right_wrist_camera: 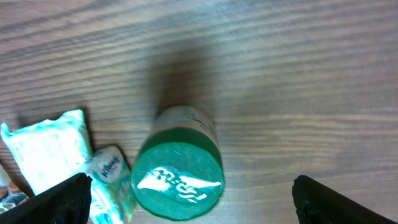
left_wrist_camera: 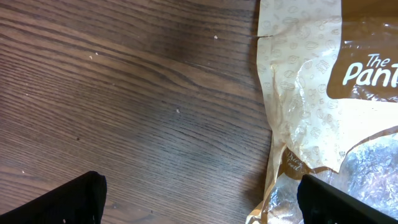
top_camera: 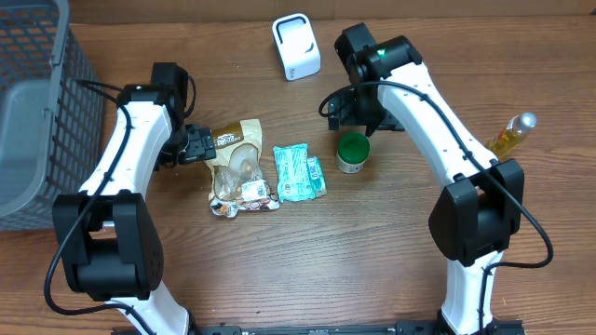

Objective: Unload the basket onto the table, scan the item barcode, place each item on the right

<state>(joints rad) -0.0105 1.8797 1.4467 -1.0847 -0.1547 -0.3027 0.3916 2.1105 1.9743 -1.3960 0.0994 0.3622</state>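
Wooden table (top_camera: 419,37), dark brown grain, bearing the following. Barcode scanner (top_camera: 296,46): white, rounded block, standing at the far edge near the centre, well apart from both grippers. Green-lidded tub (top_camera: 353,152): small, round, upright on the wood right of centre, nearer than the scanner and just beside the tissue packs; the right wrist view shows its lid with a clear label (right_wrist_camera: 180,174) from above. Right gripper (top_camera: 358,121): hangs directly above the tub with jaws spread wide; in the wrist view the two black fingers (right_wrist_camera: 50,202) sit at the lower corners of the frame, the tub between them with a clear gap on either side, nothing held. Snack bag (top_camera: 240,167): tan and clear plastic, crumpled, lying flat left of centre, brown printed panel towards its far end. Left gripper (top_camera: 197,144): low at the bag's left edge, jaws wide apart and empty; in the left wrist view one finger (left_wrist_camera: 62,202) is over bare wood, the other over the bag's margin (left_wrist_camera: 298,93); whether it touches cannot be told. Tissue packs (top_camera: 298,172): teal and white, two lying side by side between bag and tub. Basket (top_camera: 42,112): grey mesh, far left edge. Bottle (top_camera: 514,135): yellow liquid, pale cap, lying tilted at the right edge.
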